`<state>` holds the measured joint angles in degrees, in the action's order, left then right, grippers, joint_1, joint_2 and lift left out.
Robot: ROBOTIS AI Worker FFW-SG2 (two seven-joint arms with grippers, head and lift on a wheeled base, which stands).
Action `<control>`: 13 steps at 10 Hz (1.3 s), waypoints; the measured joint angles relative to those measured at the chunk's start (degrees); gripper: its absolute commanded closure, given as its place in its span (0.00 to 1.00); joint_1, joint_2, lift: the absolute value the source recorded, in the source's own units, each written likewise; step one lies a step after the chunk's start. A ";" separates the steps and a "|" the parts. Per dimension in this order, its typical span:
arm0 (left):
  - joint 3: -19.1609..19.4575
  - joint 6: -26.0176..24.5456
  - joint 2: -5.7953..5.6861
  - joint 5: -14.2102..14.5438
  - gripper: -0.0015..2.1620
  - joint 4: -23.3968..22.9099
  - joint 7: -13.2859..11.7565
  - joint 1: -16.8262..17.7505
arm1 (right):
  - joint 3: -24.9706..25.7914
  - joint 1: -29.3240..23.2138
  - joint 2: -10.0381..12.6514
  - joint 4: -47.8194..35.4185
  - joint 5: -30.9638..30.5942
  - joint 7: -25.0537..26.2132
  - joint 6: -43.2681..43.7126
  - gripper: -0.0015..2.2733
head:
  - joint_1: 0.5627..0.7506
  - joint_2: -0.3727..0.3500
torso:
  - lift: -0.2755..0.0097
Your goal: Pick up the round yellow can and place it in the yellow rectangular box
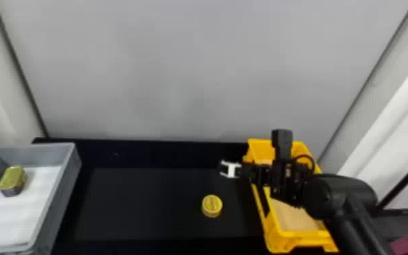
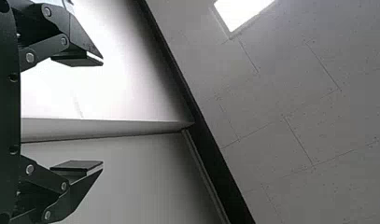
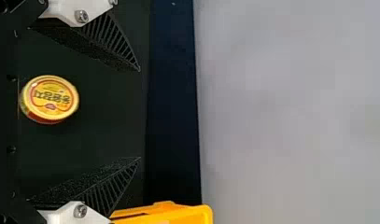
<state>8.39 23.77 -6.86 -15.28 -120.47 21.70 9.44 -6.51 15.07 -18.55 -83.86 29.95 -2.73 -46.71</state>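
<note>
Head view: can [image 1: 211,206] lies flat on the dark surface [image 1: 139,203], left of the yellow box [image 1: 301,237] and just beside it, outside its wall.
Right gripper [image 3: 139,114]: fingers spread wide, pinching nothing; it sits above the surface, farther off than the can, its arm crossing over the box.
Left gripper [image 2: 102,113]: idle, fingers apart and bare, facing wall and ceiling.
Grey bin [image 1: 65,193]: at far left of the scene, holding a tin [image 1: 13,179].
Step in hand: lining up for the pick, it seems.
Next move: bring the right gripper nearer, lower it around the can, then close.
</note>
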 measured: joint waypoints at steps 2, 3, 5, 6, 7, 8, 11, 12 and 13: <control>-0.74 0.27 0.16 -0.02 0.21 0.28 0.17 0.39 | -2.25 0.03 0.99 6.16 -2.55 -2.71 3.46 0.05 | 0.42 0.28 | 0.97; -0.97 0.33 0.21 -0.02 0.21 0.36 0.22 0.44 | -2.98 0.24 1.75 9.43 -4.54 -4.27 5.65 0.05 | 0.42 0.28 | 0.97; -1.54 0.67 0.25 -0.02 0.21 0.74 0.34 0.76 | -3.75 1.45 4.16 17.19 -12.19 -8.88 12.02 0.04 | 0.42 0.28 | 0.97; -1.88 0.90 0.25 -0.02 0.21 0.96 0.45 0.97 | -4.15 2.00 5.15 20.09 -15.99 -10.36 15.35 0.04 | 0.42 0.28 | 0.97; -2.08 1.10 0.24 -0.02 0.21 1.13 0.55 1.08 | -4.57 2.39 5.89 22.53 -18.40 -11.57 18.27 0.04 | 0.42 0.28 | 0.97; -2.20 1.32 0.23 -0.02 0.21 1.25 0.62 1.14 | -5.06 2.70 6.67 25.37 -19.86 -12.76 21.33 0.04 | 0.42 0.28 | 0.97; -2.29 1.76 0.18 -0.02 0.21 1.35 0.71 1.29 | -6.55 3.25 8.17 30.86 -21.11 -15.54 25.72 0.04 | 0.42 0.28 | 0.97; -2.31 1.84 0.18 -0.02 0.21 1.37 0.72 1.33 | -6.87 3.57 8.56 31.93 -22.59 -16.23 26.35 0.04 | 0.42 0.28 | 0.97; -2.33 1.88 0.18 -0.02 0.21 1.38 0.72 1.34 | -6.98 3.99 8.85 32.65 -24.56 -16.84 26.72 0.04 | 0.42 0.28 | 0.97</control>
<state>6.06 25.65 -6.69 -15.29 -119.09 22.42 10.78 -13.49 19.06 -9.70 -51.21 5.38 -19.57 -19.99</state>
